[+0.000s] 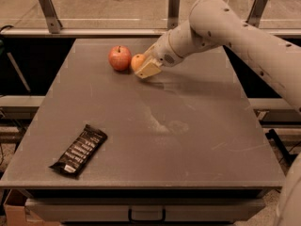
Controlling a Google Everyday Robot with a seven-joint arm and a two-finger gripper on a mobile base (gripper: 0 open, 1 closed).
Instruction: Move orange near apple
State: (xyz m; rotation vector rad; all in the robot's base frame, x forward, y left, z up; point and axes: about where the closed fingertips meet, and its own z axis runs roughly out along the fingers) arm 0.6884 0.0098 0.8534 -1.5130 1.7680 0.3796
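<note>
The red apple point(119, 58) with a short dark stem sits on the grey table point(155, 126) toward the far left. The orange point(137, 61) is right beside it on its right, almost touching it, low at the table surface. My gripper point(143, 66) reaches in from the right and is starting to open around the orange, with a pale fingertip point(149, 69) in front of the fruit. The white arm point(225, 27) stretches back to the upper right.
A dark snack bar wrapper point(79, 150) lies near the table's front left edge. A metal rail with upright posts point(173, 6) runs behind the table's far edge.
</note>
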